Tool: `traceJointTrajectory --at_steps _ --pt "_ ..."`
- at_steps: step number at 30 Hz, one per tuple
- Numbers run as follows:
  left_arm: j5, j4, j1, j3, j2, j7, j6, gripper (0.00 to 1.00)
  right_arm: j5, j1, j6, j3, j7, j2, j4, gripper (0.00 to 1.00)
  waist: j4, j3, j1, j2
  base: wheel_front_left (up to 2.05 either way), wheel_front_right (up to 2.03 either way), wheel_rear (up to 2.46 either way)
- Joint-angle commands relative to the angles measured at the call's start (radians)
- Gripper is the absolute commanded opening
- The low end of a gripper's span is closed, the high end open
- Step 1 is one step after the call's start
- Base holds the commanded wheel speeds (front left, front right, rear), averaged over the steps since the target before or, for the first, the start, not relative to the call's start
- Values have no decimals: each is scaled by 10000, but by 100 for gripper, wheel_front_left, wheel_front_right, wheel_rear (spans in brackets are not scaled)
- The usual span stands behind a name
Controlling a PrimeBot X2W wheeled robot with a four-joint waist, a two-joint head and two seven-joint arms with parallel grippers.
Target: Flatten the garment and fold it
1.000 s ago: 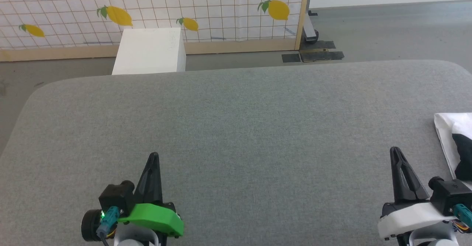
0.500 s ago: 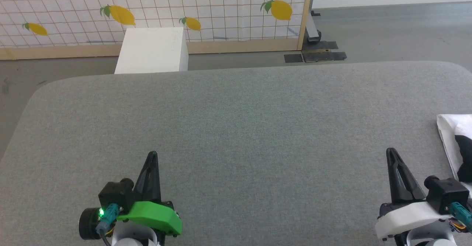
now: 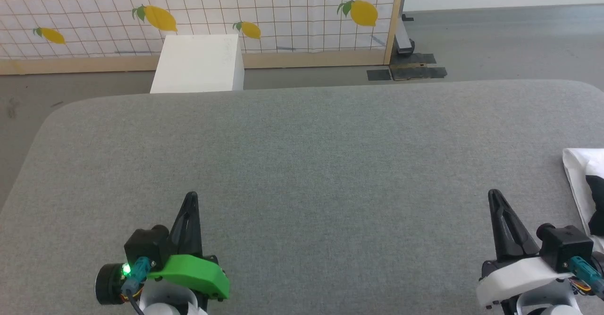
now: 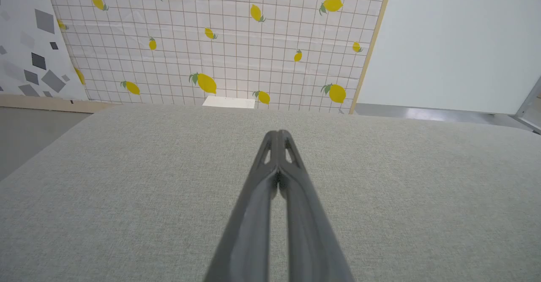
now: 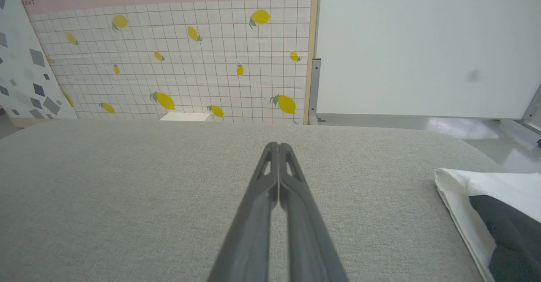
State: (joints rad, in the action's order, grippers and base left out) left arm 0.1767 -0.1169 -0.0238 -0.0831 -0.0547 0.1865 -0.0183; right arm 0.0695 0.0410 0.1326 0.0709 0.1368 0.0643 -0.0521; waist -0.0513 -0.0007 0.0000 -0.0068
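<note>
Grey padded table (image 3: 302, 140) fronts a lemon-print screen (image 3: 283, 12); left gripper (image 3: 191, 197) and right gripper (image 3: 494, 193) point forward over its near edge, jaws together, with the garment (image 3: 575, 168) lying at the right edge.

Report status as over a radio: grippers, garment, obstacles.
Shut and empty: left gripper, right gripper. Untouched garment on table, right of right gripper. No obstacle seen between them.
</note>
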Motion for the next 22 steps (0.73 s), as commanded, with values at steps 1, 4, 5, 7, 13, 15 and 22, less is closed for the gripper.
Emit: traceJointTrajectory --at_steps 1,4,5,7,13,15,22 --pt "-101 74 69 30 13 -52 51 0 -70 -115 -6 -32 -71 -36 76 0 9 0 0 20 0 0 0" --pt "-154 109 75 56 14 -111 55 0 -90 -124 -6 -54 -113 -39 90 0 25 0 0 21 0 0 0" --pt "-175 123 77 66 15 -133 57 0 -98 -128 -6 -62 -129 -41 96 0 31 0 0 22 0 0 0" --pt "-212 147 81 84 15 -173 60 0 -112 -135 -6 -77 -158 -43 106 0 43 1 0 23 0 0 0" --pt "-324 220 92 137 18 -295 69 0 -154 -154 -7 -123 -245 -50 135 0 76 1 0 26 0 0 0" --pt "-361 245 96 155 18 -335 72 0 -168 -161 -8 -138 -274 -52 145 0 88 1 0 27 0 0 0" --pt "-489 329 109 217 21 -474 82 0 -216 -184 -9 -190 -373 -60 179 0 126 2 0 31 0 0 0"
